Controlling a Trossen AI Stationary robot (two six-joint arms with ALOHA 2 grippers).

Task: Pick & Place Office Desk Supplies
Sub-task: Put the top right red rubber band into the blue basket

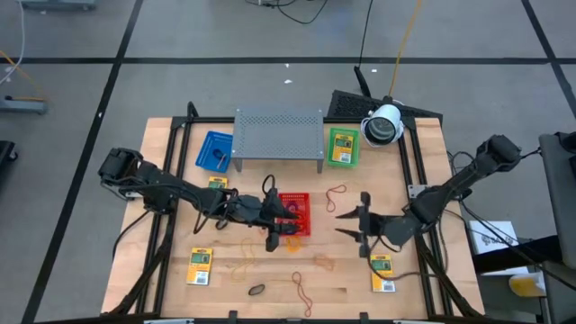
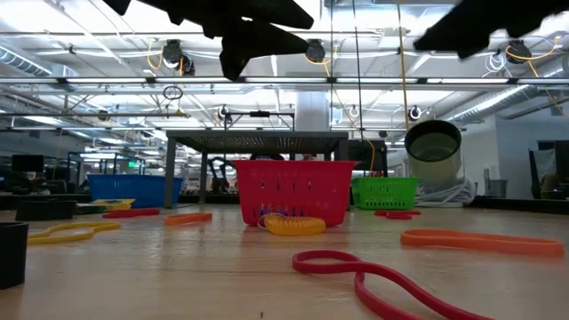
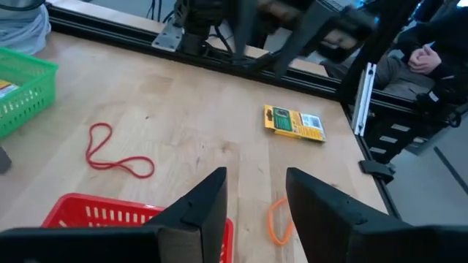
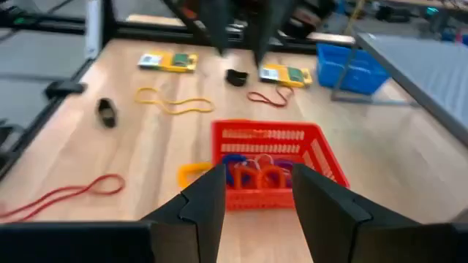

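Note:
The red mesh basket stands mid-table and holds several rubber bands. My left gripper hovers at its left edge, open, with nothing between its fingers. To the basket's right, my right gripper faces it, also open and empty, fingers apart. Loose bands lie around: a red one, an orange one, a yellow one. Yellow-and-green packets lie at the left, front left and front right.
At the back stand a grey perforated rack, a blue basket and a green basket holding another packet. A white cylindrical container sits back right. Black frame rails run along the table's sides. A seated person is beyond the right edge.

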